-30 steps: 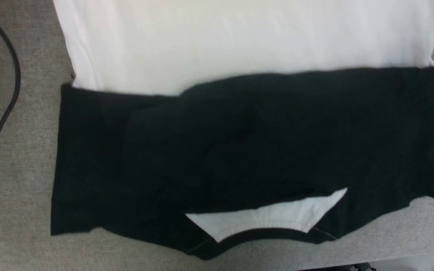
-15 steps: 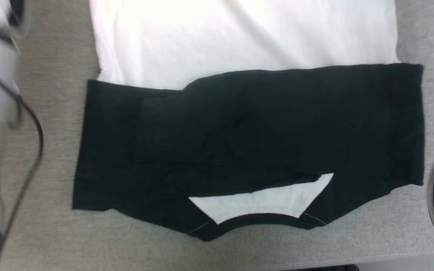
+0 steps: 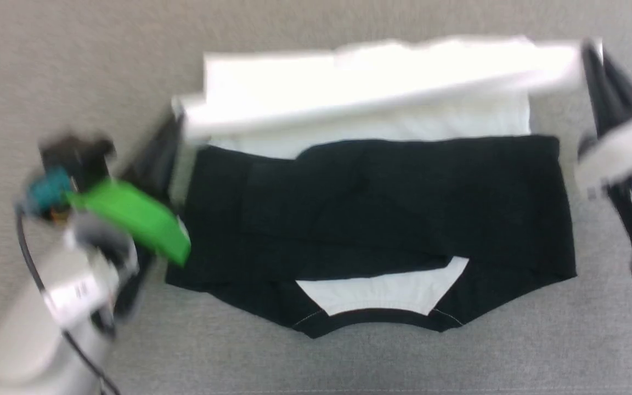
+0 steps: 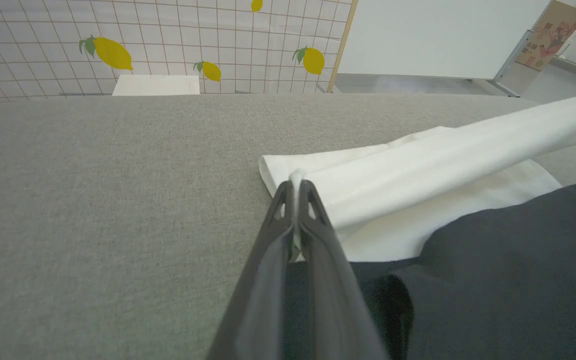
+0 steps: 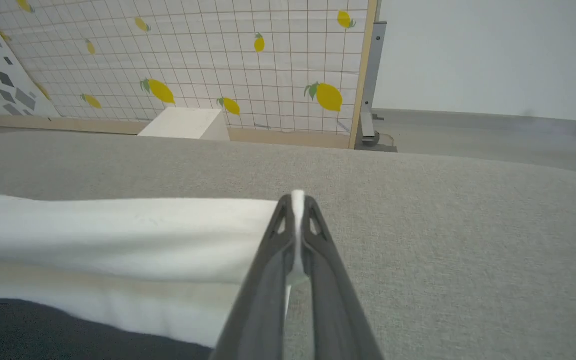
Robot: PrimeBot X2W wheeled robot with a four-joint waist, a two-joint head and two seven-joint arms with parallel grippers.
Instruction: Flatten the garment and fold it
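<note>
Soft matt cotton garment (image 3: 382, 214), rough table cloth (image 4: 93, 200)

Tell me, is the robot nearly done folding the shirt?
About halfway. Done: the shirt is spread out, black sleeves tucked inward. In hand: the left hand and right hand pinch the lifted white bottom edge. Left: laying it over the black part.

The garment (image 3: 382, 219) lies on the table (image 3: 349, 362), far edge held up between left hand (image 4: 293, 187) and right hand (image 5: 298, 197).
</note>
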